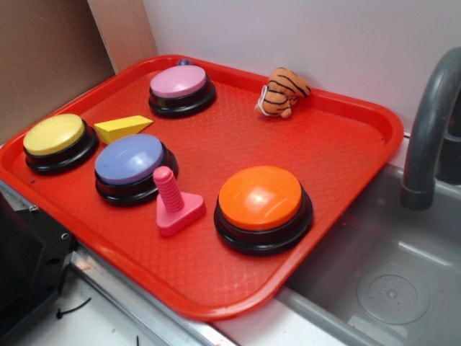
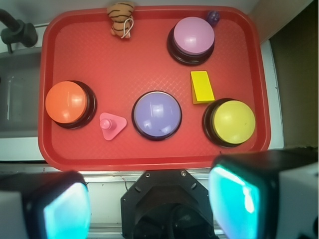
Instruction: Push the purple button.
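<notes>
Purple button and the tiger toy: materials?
Purple button: looks like smooth semi-gloss plastic, soft highlights on the dome, glossy black base. Tiger toy: seems plush fabric, matte and fuzzy, no glare. Tray: probably hard plastic, textured floor.

You only see blurred fingers of the gripper in the wrist view — cut off by the bottom edge. A small purple object hides behind the pink button — too little shows to identify. The faucet runs off the frame.

Red tray – orange button, yellow wedge, tiger toy.
</notes>
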Motion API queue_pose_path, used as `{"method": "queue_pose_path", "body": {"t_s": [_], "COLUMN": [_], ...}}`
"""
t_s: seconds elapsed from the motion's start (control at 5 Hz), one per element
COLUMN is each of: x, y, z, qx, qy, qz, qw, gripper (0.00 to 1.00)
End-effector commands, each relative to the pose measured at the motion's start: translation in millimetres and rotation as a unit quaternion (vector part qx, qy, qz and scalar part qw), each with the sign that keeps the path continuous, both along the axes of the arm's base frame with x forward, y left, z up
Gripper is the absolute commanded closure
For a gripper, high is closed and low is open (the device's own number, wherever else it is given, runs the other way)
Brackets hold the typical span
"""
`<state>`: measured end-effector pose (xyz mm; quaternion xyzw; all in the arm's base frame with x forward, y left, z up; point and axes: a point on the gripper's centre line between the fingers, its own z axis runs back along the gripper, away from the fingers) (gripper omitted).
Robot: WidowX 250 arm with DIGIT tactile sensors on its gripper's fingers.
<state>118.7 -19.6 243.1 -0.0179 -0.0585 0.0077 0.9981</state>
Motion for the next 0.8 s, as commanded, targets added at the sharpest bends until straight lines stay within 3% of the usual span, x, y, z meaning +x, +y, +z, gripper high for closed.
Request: {"method": "queue_pose_path", "body": {"t_s": [0.0,0.2,0.4,0.6], "x": [0.0,27.7,45.7,52.6], "y": [0.0,27.3,33.9,35.5], "z": [0.0,-36.9,-67.1,-101.8], "qx": [0.0,0.018,-0.016,-0.034], "qy": [0.0,0.053,0.091,0.075], "qz": [0.0,0.123,0.244,0.355], "qw": [1.0,0.991,0.965,0.931], "gripper": [0.0,0.0,0.0,0.0]}}
